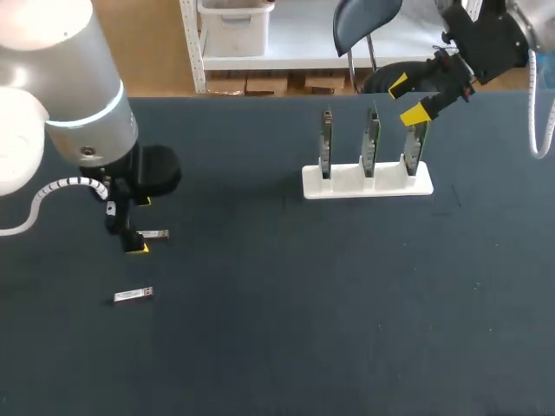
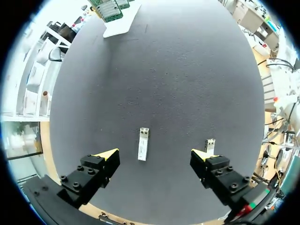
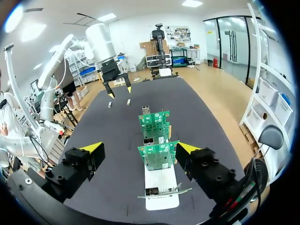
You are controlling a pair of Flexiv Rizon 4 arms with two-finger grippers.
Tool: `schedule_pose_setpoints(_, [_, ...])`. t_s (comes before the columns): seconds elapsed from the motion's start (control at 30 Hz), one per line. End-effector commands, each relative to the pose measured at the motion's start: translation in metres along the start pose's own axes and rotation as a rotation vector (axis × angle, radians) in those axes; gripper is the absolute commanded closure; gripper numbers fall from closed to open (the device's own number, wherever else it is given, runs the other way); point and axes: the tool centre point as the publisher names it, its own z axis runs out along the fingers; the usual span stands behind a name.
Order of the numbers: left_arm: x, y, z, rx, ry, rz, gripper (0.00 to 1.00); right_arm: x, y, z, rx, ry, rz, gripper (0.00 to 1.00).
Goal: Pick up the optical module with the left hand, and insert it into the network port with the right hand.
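Two small silver optical modules lie on the dark table. One module (image 1: 154,234) (image 2: 143,144) rests between the wide-apart fingers of my open left gripper (image 1: 140,225) (image 2: 154,154), touching neither. The other module (image 1: 133,295) (image 2: 209,144) lies just outside one fingertip. A white stand (image 1: 367,182) (image 3: 161,190) holds three upright green network cards (image 1: 371,139) (image 3: 158,154). My right gripper (image 1: 406,99) (image 3: 139,148) hangs open and empty above the rightmost card. From the right wrist view, my left gripper (image 3: 119,90) shows far off, over both modules.
The dark table mat (image 1: 286,303) stretches between the modules at the left and the stand at the back right. The table's far edge runs just behind the stand.
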Motion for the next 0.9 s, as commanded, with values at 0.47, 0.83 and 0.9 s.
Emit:
schedule_pose_setpoints(0.47, [0.008, 0.005, 0.032, 0.044, 0.037, -0.010, 0.00, 0.000, 0.000, 0.001, 0.001, 0.001, -0.001, 0.00])
schedule_pose_setpoints(0.83, [0.012, 0.013, 0.043, 0.058, 0.031, -0.029, 0.00, 0.000, 0.000, 0.001, 0.001, 0.001, -0.001, 0.00])
schedule_pose_setpoints(0.9, [0.012, 0.013, 0.045, 0.066, 0.032, -0.024, 0.00, 0.000, 0.000, 0.001, 0.001, 0.001, -0.001, 0.00])
